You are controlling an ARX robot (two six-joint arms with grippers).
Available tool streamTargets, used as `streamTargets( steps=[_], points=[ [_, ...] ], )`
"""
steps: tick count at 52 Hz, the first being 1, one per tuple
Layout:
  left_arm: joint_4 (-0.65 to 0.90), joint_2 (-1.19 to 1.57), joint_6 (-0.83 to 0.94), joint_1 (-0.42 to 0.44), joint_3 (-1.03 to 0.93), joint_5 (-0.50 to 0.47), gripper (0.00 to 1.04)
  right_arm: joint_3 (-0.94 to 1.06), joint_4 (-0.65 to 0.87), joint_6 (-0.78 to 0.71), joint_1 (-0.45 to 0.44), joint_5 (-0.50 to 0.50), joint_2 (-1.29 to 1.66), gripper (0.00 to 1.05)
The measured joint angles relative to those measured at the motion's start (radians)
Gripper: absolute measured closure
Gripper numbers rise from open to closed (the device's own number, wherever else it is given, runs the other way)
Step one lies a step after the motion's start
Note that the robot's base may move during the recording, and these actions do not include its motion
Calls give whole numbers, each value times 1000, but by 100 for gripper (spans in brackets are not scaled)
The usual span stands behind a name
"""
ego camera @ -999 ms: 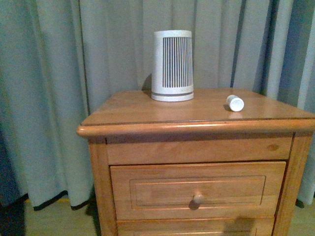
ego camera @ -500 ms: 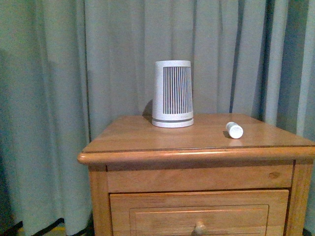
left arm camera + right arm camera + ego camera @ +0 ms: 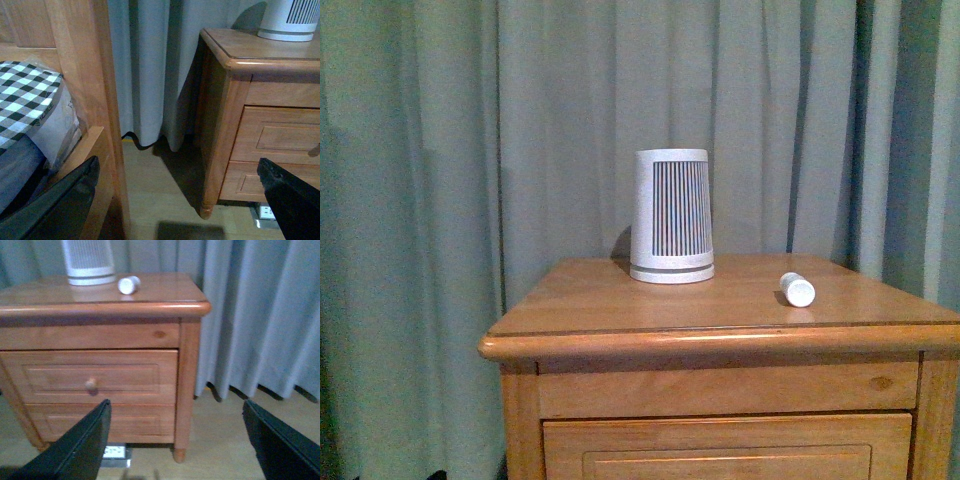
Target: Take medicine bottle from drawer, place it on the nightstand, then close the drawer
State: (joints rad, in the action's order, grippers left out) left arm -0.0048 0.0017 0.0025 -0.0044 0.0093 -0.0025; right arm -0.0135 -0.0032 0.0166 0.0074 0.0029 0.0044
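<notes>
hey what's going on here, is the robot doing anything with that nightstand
Nothing is being handled right now. The medicine bottle lies on its side on the nightstand, to the right of a white ribbed cylinder. The upper drawer is shut. Both hands are open and empty: the left hand is low by the bed frame, and the right hand faces the drawer fronts without touching them. The job looks finished.
</notes>
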Motion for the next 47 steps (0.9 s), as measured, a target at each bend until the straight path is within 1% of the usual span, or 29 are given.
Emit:
streamTargets(
  steps=[2, 3, 4, 6, 8, 12, 15, 16, 18, 30, 32, 33, 39, 44, 47],
  points=[
    [0, 0, 0, 0, 0, 0, 7, 0, 0, -4, -1, 0, 0, 47],
    [0, 0, 0, 0, 0, 0, 7, 0, 0, -5, -2, 0, 0, 48],
    [0, 0, 0, 0, 0, 0, 7, 0, 0, -6, -2, 0, 0, 52],
    [0, 0, 0, 0, 0, 0, 7, 0, 0, -7, -2, 0, 0, 62],
    [0, 0, 0, 0, 0, 0, 7, 0, 0, -7, -3, 0, 0, 67],
    [0, 0, 0, 0, 0, 0, 7, 0, 0, -8, -3, 0, 0, 81],
    [0, 0, 0, 0, 0, 0, 7, 0, 0, -9, -3, 0, 0, 97],
    [0, 0, 0, 0, 0, 0, 7, 0, 0, -10, -3, 0, 0, 100],
    [0, 0, 0, 0, 0, 0, 7, 0, 0, -13, -3, 0, 0, 102],
    [0, 0, 0, 0, 0, 0, 7, 0, 0, -13, -3, 0, 0, 102],
    [0, 0, 0, 0, 0, 0, 7, 0, 0, -14, -3, 0, 0, 98],
    [0, 0, 0, 0, 0, 0, 7, 0, 0, -14, -3, 0, 0, 93],
    [0, 0, 0, 0, 0, 0, 7, 0, 0, -14, -3, 0, 0, 73],
    [0, 0, 0, 0, 0, 0, 7, 0, 0, -14, -3, 0, 0, 59],
    [0, 0, 0, 0, 0, 0, 7, 0, 0, -14, -3, 0, 0, 48]
  ],
)
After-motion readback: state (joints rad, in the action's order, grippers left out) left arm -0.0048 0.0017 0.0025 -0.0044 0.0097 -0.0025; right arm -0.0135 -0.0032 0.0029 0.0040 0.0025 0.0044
